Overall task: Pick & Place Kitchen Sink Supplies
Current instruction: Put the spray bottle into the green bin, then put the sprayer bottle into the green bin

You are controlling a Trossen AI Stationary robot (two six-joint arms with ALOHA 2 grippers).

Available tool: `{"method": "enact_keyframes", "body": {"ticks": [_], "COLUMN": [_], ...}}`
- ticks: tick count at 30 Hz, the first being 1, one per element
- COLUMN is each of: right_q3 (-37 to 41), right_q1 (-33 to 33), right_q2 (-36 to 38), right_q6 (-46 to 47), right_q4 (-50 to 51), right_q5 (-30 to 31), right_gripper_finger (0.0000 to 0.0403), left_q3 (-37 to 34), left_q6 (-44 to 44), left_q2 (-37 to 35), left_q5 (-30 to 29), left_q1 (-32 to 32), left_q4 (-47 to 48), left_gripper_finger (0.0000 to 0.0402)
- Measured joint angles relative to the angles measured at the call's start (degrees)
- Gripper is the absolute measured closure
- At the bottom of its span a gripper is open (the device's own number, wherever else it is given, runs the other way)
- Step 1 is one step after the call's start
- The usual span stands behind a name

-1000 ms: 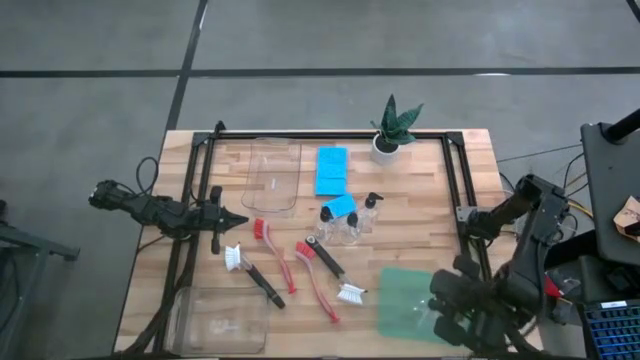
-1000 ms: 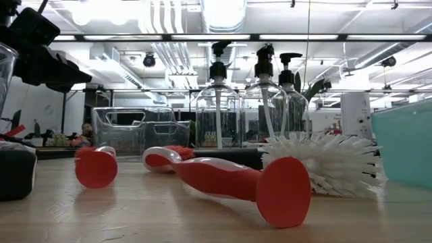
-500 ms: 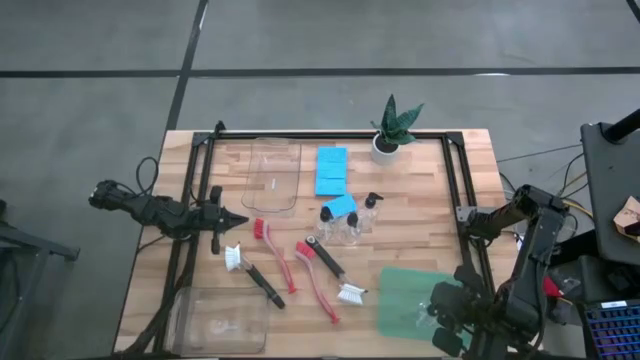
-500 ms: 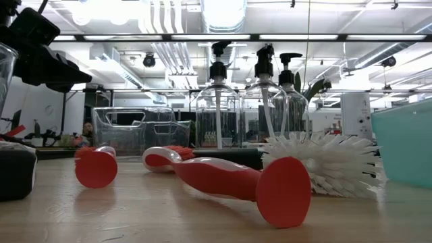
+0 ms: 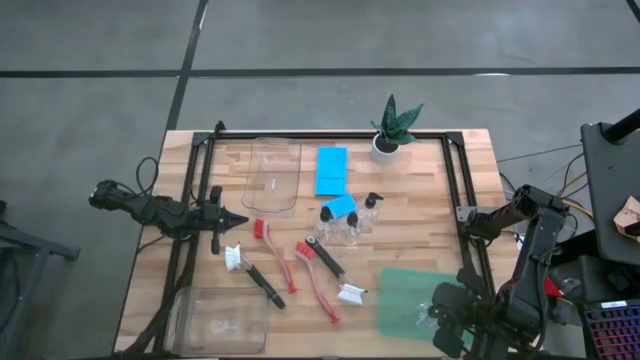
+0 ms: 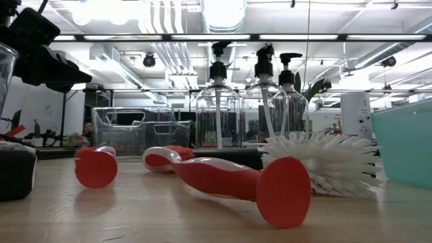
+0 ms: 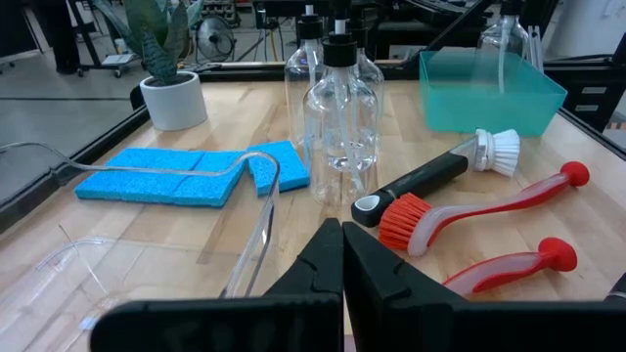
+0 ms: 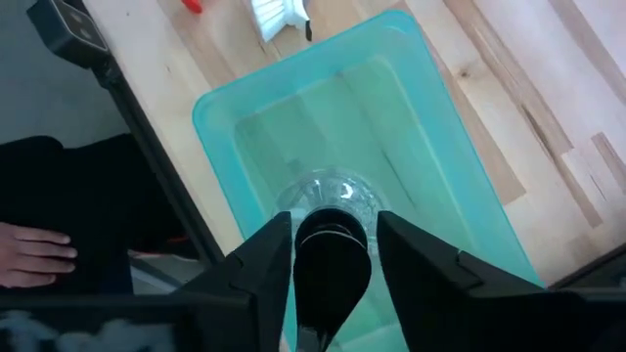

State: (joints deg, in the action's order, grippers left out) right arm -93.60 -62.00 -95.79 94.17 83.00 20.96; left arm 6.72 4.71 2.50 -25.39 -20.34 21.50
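Pale matt wood-plank table [image 5: 420, 225] w/ black metal frame [image 5: 330, 134]; on it glossy red plastic brush handles [image 6: 223, 179], clear glossy plastic bottles [image 7: 339, 132], rough matt blue sponges [image 7: 161, 176].

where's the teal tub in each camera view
High view: teal tub, table's lower right in the picture.
Low view: right edge.
Left wrist view: beyond the brushes.
Right wrist view: middle, under the pump bottle between the right pincer's opening fingers.
Shared landmark: white brush head beside it.
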Motion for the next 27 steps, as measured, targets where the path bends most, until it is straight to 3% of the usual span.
{"method": "enact_keyframes", "body": {"ticks": [8,18,22,27], "right_q3": [-1.92,-4.69,-4.63,-4.52], "right_q1": [0.13,1.22,5.17,12.47], "right_q2": [0.29,1.38,3.06,5.00], "right_q6": [-0.04,-3.07,-5.46,-16.50], "right_q4": [3.09,6.97,7.05,6.96], "right_q5": [0.57,8.58,11.63,13.79], "right_gripper_finger": [0.0188,0.0155,0.0155,0.0155], "left_q3": [0.00,0.00,0.00,0.00], "left_q6": [0.00,0.00,0.00,0.00], "left_q2": [0.00,0.01,0.01,0.00], "left_q5": [0.01,0.02,0.00,0.00], "left_q1": [0.00,-0.01,-0.02,0.00], "left_q4": [0.00,0.00,0.00,0.00], "left_gripper_finger": [0.0401,0.0401,0.0401,0.0401]}}
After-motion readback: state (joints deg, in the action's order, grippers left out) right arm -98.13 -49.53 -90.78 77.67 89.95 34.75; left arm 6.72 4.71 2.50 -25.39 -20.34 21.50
